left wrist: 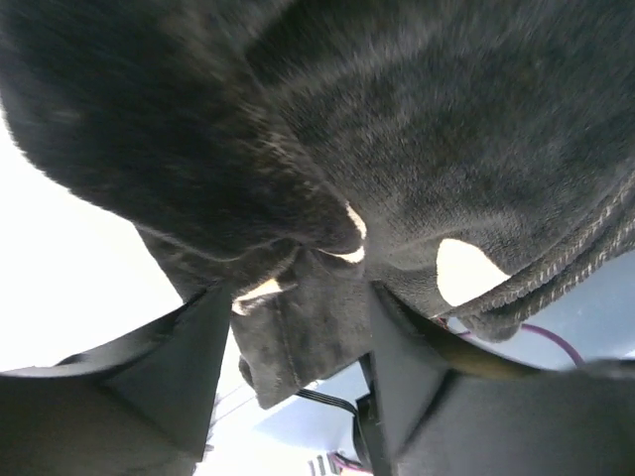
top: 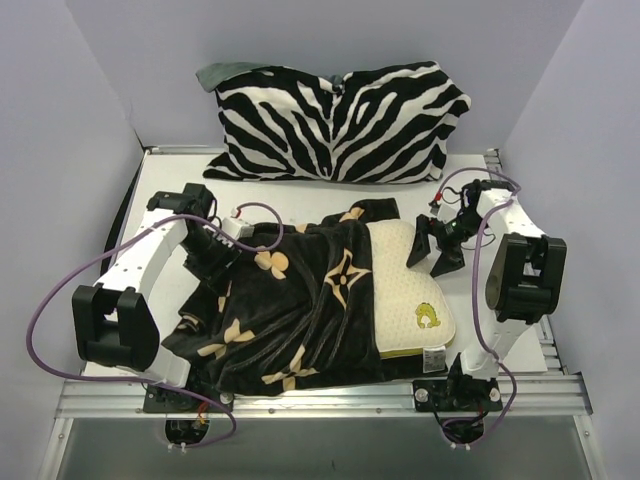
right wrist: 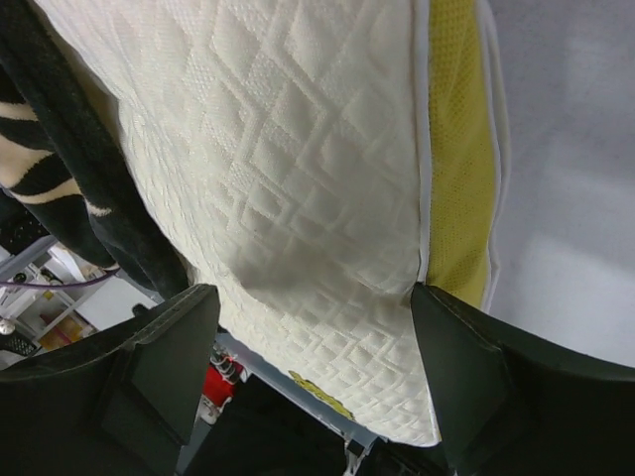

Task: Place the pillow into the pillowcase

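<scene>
The black pillowcase (top: 300, 310) with tan motifs lies across the middle of the table. The cream pillow (top: 410, 290) is partly inside it, and its right end with the yellow logo and white tag sticks out. My left gripper (top: 222, 250) is at the case's far left edge. In the left wrist view it (left wrist: 303, 347) is open at a thick fold of the black fabric (left wrist: 397, 149). My right gripper (top: 430, 250) is open at the pillow's far right edge. In the right wrist view its fingers (right wrist: 466, 377) stand wide apart against the quilted pillow (right wrist: 298, 149).
A large zebra-striped cushion (top: 340, 120) leans against the back wall. Grey walls close in the left, right and back. The metal front rail (top: 320, 395) runs along the near edge of the white table (top: 300, 195). Purple cables hang from both arms.
</scene>
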Controlling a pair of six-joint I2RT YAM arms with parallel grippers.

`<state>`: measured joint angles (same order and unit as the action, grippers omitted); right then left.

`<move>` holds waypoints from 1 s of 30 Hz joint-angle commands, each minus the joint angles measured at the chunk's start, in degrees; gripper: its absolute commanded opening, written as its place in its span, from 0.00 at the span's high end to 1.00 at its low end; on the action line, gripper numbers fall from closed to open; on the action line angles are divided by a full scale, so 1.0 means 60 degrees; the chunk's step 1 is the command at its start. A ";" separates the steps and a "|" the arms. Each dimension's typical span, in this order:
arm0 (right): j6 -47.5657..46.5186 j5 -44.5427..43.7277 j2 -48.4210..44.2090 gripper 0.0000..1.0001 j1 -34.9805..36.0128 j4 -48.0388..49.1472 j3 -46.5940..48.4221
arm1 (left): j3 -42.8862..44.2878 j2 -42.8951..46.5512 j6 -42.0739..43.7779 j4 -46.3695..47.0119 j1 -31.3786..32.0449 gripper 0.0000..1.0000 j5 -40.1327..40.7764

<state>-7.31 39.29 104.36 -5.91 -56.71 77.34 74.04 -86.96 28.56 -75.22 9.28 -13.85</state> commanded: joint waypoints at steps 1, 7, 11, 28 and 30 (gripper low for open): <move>-0.0334 0.0190 0.0141 0.23 0.0106 -0.0847 -0.0131 | -0.0473 0.0226 0.0177 -0.0326 -0.0023 0.39 0.0124; -0.0393 0.0673 0.0624 0.28 0.0121 -0.0832 -0.0292 | -0.0022 -0.0682 -0.0013 0.0116 -0.0082 0.64 -0.0442; -0.0466 0.0703 0.0698 0.27 0.0121 -0.0817 -0.0395 | 0.0214 -0.0698 0.0424 -0.0206 -0.0081 0.47 -0.1074; -0.0495 0.0790 0.0830 0.59 0.0150 -0.0730 -0.0292 | 0.1206 -0.1898 0.1055 0.0877 -0.0184 1.00 0.0253; -0.0423 0.0849 0.0815 0.69 0.0180 -0.0584 -0.0394 | 0.2552 -0.2307 0.1639 0.0891 -0.0170 1.00 0.0694</move>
<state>-9.87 42.44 108.97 -5.56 -57.01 75.68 79.37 -99.74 33.74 -73.80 8.69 -14.09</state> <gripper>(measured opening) 0.343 0.009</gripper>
